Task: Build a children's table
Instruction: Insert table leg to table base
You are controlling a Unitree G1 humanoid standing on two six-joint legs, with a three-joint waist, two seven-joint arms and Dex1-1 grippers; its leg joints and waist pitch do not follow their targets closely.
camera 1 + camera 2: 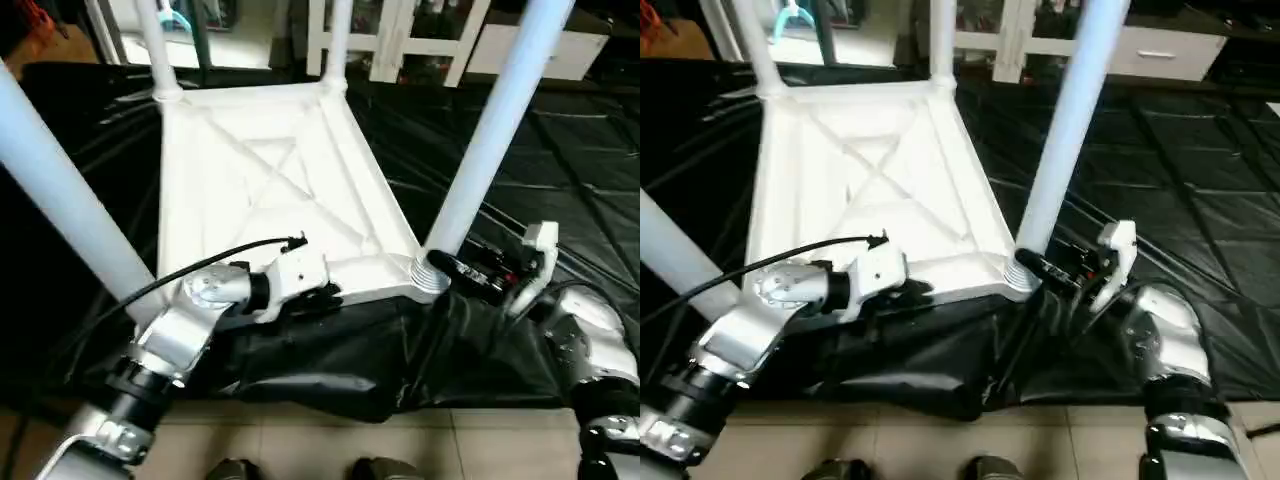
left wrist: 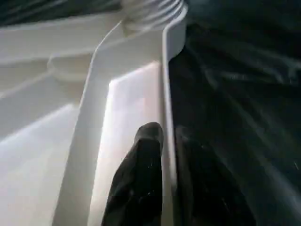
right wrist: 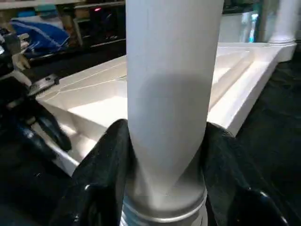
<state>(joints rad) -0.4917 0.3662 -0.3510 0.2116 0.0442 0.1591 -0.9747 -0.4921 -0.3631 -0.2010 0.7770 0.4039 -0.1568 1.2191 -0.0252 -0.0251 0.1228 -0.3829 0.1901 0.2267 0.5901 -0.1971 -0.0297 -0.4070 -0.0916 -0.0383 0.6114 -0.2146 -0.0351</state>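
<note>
The children's table lies upside down on a black sheet, its white ribbed top (image 1: pixel 260 170) facing up. Legs stand in the corner sockets: near left (image 1: pixel 60 200), near right (image 1: pixel 490 140) and two far ones (image 1: pixel 155 45) (image 1: pixel 338 40). My left gripper (image 1: pixel 318 296) sits at the top's near edge. In the left wrist view one black finger (image 2: pixel 141 179) lies inside the thin rim (image 2: pixel 169 94) and the other outside, shut on it. My right gripper (image 1: pixel 445 268) is shut on the near right leg (image 3: pixel 171 94) just above its socket, with a finger (image 3: pixel 101 179) on each side.
The black sheet (image 1: pixel 560 150) covers the floor around the table and bunches up under its near edge. A white glass-door cabinet (image 1: pixel 400 40) stands behind. Light floor tiles (image 1: pixel 300 440) and my feet (image 1: pixel 230 470) lie at the near edge.
</note>
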